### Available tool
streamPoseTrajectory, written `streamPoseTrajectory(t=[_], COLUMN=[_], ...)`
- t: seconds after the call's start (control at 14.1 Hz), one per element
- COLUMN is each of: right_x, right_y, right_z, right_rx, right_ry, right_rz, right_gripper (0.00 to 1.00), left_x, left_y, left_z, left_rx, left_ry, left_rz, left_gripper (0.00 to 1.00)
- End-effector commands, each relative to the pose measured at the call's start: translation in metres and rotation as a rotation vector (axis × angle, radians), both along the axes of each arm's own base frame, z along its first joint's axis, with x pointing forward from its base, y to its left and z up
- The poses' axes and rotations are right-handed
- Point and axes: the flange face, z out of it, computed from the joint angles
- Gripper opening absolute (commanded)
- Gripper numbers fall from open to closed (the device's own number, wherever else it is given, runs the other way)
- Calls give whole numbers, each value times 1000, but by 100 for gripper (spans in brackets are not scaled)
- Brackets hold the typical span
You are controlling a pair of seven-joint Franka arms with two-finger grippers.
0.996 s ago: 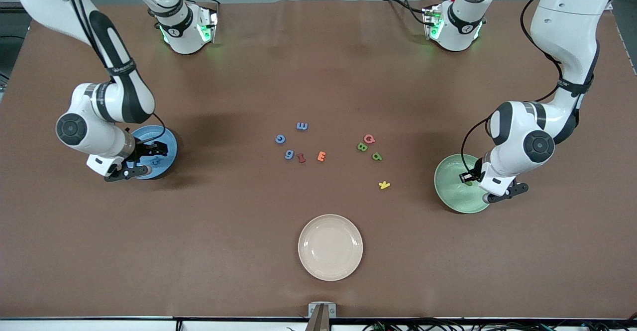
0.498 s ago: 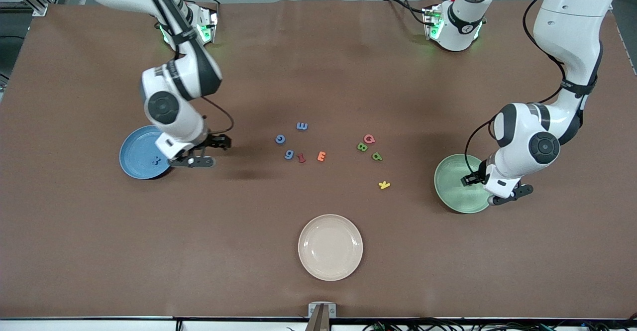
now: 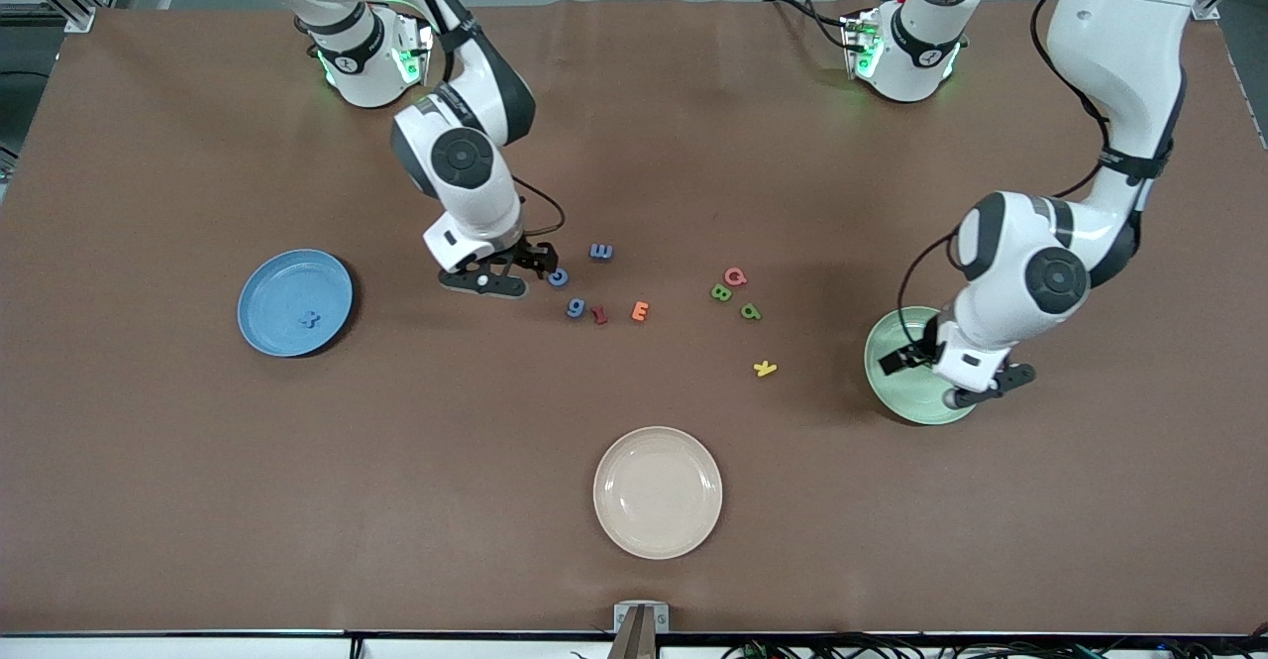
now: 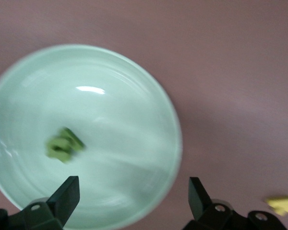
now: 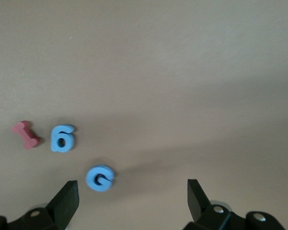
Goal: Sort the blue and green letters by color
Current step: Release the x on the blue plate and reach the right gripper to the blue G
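Nearest the front camera lies a cream plate (image 3: 658,492), bare, midway along the table's edge. Farther back a yellow letter (image 3: 764,369) lies alone on the brown table (image 3: 634,144).

My left gripper (image 3: 941,382) hangs over the green bowl (image 3: 897,386) at the left arm's end of the table, fingers (image 4: 67,194) spread wide and holding nothing. One green letter (image 4: 63,143) rests inside that bowl, blurred in the left wrist view.

At about the same depth, toward the right arm's end, the blue plate (image 3: 294,302) carries one blue letter (image 3: 310,320).

The loose cluster at the table's centre comes next. On its right-arm side a blue 6 (image 3: 576,308) lies just beside a red letter (image 3: 599,315), with an orange E (image 3: 640,311) a little apart from them. On its left-arm side lie two green letters: one (image 3: 750,311) nearer the camera, the other, a B (image 3: 721,292), close to a pink letter (image 3: 734,275).

My right gripper (image 3: 520,273) is low over the table beside the blue G (image 3: 558,276), fingers (image 5: 67,197) fully apart and empty; in the right wrist view the G (image 5: 100,178) sits between them, toward one finger, not touched.

Farthest from the camera among the letters is a blue E (image 3: 600,251).
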Motion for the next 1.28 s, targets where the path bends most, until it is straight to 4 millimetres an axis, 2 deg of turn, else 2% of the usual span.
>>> streamPoseTrajectory(t=[0.0,0.07,0.14,0.28,0.5,0.71,0.85,1.07,1.21], right_x=[-2,-5,-5,-12,-15,-15,-15,-14,-13], right_y=[24,32,35,47,49,48,47,46,44], right_z=[-32,-39,-45,-57,-64,-69,-69,-70,-70], right_rx=[-2,-8,-14,-25,-41,-46,-46,-48,-48], right_ry=[-8,-6,-4,2,2,5,5,5,6], right_rz=[-56,-66,-72,-77,-64,-64,-64,-66,-69], right_gripper=[100,100,100,100,95,87,78,70,59], left_x=[-20,-27,-26,-41,-52,-66,-69,-80,-81], left_y=[-58,-79,-89,-134,-172,-192,-192,-196,-197], left_z=[5,3,2,-6,-27,-45,-51,-59,-60], left_rx=[7,4,1,-1,-9,-10,-3,10,13], left_ry=[13,20,20,39,56,68,79,96,100], left_rz=[-4,27,88,150,216,253,257,242,256], left_gripper=[100,99,99,98,94,93,92,91,88])
